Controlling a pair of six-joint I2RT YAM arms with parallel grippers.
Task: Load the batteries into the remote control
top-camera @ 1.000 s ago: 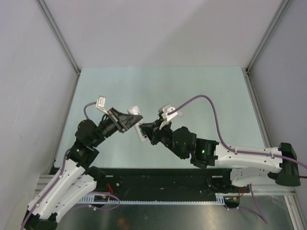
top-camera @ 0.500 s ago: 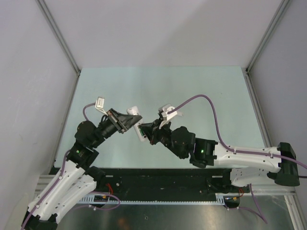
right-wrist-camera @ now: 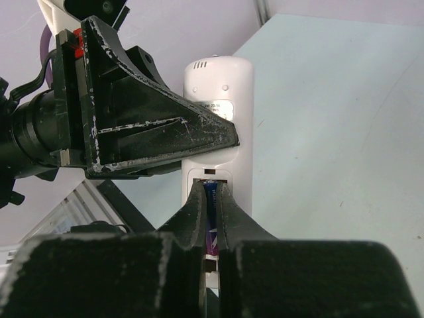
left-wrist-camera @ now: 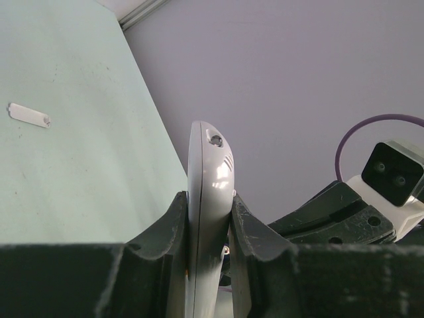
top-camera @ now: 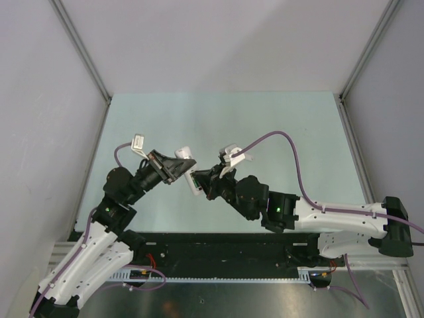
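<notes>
Above the table [top-camera: 265, 119], left gripper [left-wrist-camera: 209, 204] tight on remote control [left-wrist-camera: 211, 159], right gripper [right-wrist-camera: 211, 191] tight on purple battery [right-wrist-camera: 211, 222]; white strip [left-wrist-camera: 28, 114] apart

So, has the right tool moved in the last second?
Yes, slightly: the right tool has edged left, away from the table's right rail, toward the left tool.

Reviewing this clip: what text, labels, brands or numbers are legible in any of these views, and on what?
No text can be read here.
The sticker on the back of the remote control: printed lines, too small and blurred to read.
The purple battery: any print is too blurred to read.
</notes>
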